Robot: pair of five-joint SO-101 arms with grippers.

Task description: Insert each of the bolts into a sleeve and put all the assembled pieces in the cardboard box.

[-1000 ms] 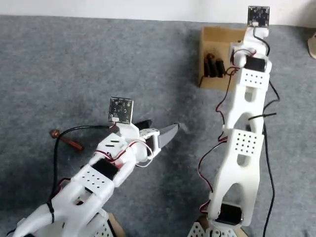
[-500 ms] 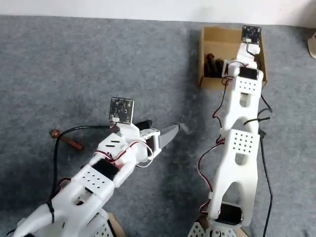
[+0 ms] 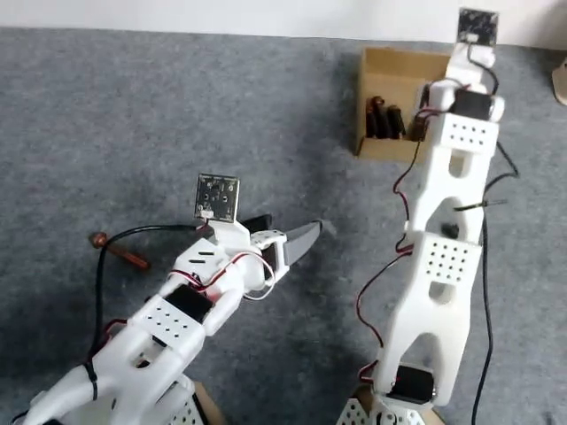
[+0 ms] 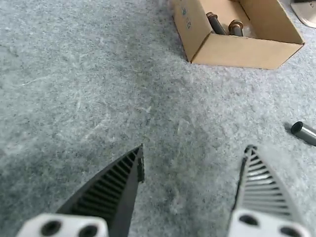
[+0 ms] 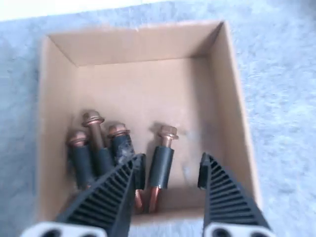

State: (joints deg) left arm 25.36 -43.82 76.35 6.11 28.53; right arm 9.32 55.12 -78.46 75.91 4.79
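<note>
Cardboard box (image 3: 399,75) at one o'clock on the grey counter (image 3: 177,106) holds four sleeved bolts (image 5: 160,160). The right arm's jaws hang apart above them, empty. The left arm's jaws gape mid-counter. A loose bolt (image 3: 133,259) lies at nine o'clock.

The worktop (image 3: 177,106) has a grey, felt-like cover, mottled with lighter and darker patches. A white strip (image 3: 221,16) runs along its far edge. At the high view's right edge lies a pale object (image 3: 561,81), partly cut off.
</note>
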